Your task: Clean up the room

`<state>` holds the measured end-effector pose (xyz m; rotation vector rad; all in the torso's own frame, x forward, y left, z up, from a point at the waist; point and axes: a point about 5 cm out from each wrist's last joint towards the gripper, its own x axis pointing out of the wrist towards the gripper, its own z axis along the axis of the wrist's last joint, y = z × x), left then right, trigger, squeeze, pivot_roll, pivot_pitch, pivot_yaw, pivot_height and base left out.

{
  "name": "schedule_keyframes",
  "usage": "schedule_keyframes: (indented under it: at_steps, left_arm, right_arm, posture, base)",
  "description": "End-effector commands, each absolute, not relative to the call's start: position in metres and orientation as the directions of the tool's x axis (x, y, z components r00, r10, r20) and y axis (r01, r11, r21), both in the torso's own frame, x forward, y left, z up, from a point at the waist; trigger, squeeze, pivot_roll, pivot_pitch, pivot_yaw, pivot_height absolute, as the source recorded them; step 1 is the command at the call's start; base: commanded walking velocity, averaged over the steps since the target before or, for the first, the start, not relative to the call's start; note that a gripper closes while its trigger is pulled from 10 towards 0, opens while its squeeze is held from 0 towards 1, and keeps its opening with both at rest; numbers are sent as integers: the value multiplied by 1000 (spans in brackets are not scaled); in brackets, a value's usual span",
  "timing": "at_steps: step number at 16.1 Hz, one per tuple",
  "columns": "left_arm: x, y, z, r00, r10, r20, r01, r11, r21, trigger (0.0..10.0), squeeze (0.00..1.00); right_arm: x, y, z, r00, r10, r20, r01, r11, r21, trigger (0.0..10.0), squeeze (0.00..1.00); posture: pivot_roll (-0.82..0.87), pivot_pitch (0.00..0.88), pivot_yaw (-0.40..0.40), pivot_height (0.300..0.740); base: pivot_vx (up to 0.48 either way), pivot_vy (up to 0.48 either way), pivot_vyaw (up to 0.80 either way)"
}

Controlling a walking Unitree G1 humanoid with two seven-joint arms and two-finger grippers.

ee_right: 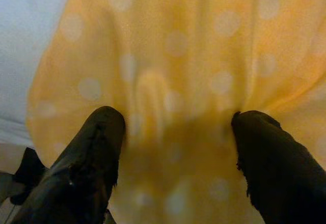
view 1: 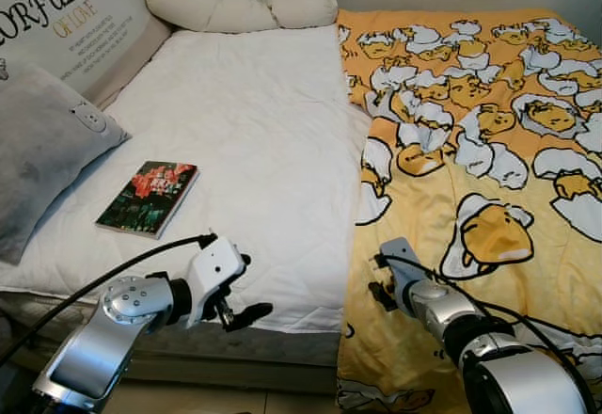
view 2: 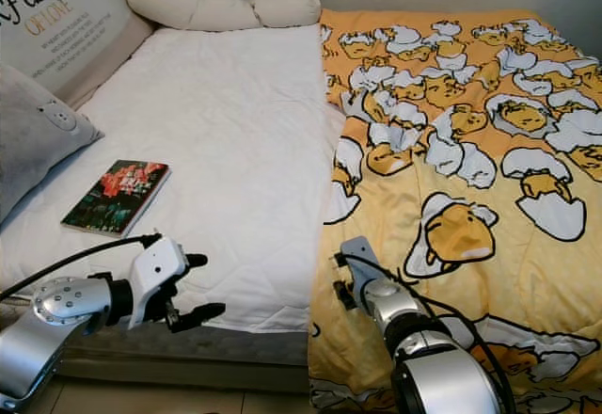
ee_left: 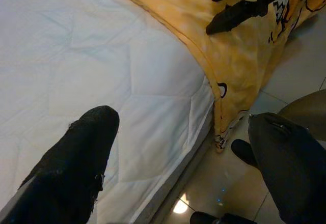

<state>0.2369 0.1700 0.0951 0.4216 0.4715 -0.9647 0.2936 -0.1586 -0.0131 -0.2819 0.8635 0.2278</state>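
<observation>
A yellow quilt [view 1: 470, 151] printed with cartoon egg figures covers the right half of the bed and hangs over its front edge. My right gripper [view 1: 380, 280] is pressed against the quilt's front left part, open. In the right wrist view a raised fold of the quilt [ee_right: 173, 40] lies between its fingers [ee_right: 97, 147]. My left gripper [view 1: 249, 287] hovers open at the front edge of the white mattress pad [view 1: 254, 122], holding nothing. A dark book [view 1: 149, 197] with a red cover picture lies flat on the pad, to the left.
A grey pillow [view 1: 42, 151] and a printed cushion [view 1: 75, 9] lean at the bed's left side. A beige bolster [view 1: 235, 7] lies at the far end. Shiny tiled floor [ee_left: 224, 183] runs below the front edge of the bed.
</observation>
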Motion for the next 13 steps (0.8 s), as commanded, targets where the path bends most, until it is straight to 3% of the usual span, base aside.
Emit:
schedule_keyframes:
  at_steps: [1,13]
  left_arm:
    - [237,172,100,487,-675,-554,853,502,139,10000,996]
    - [226,179,107,461,-665,-588,861,494,116,10000,1000]
  right_arm:
    - [296,-156,-11,638,89,-765,-306,940,-147,0,0]
    - [293,-170,-13,652,39,-757,-243,957,-159,0,0]
  posture:
    - [44,0,56,740]
    - [99,21,87,740]
  base:
    - [0,0,0]
    - [0,0,0]
